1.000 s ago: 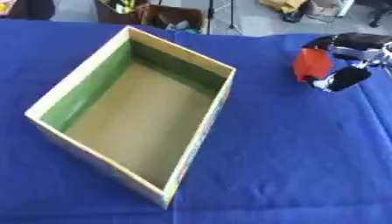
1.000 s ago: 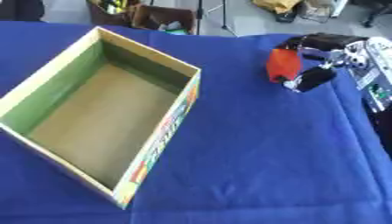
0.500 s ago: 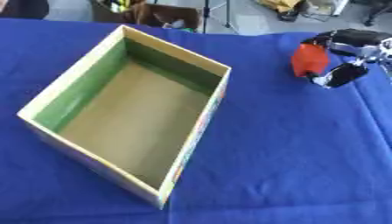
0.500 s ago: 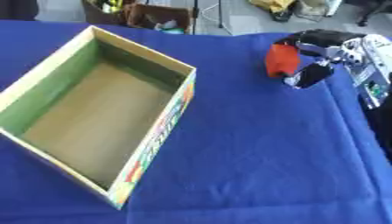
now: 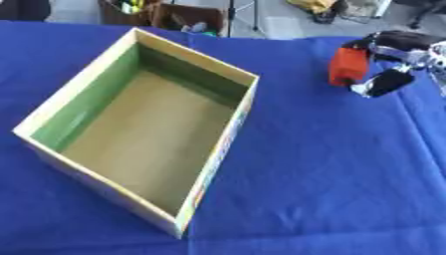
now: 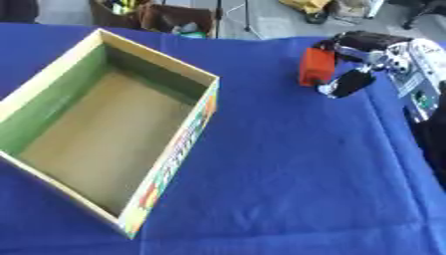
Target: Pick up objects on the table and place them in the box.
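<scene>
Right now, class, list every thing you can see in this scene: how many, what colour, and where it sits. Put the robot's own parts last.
Box: one, tan cardboard with a green inner wall and a colourful printed outer side, open and empty, on the left half of the table.
Red object: one, red-orange and blocky, at the far right of the table, held in the right hand.
Table cloth: one, blue, covering the whole table.
Clutter: several dark and yellow items on the floor past the table's far edge, too unclear to name.
Right hand: one, black and silver, at the upper right, fingers curled round the red object.
Left hand: not in view.
</scene>
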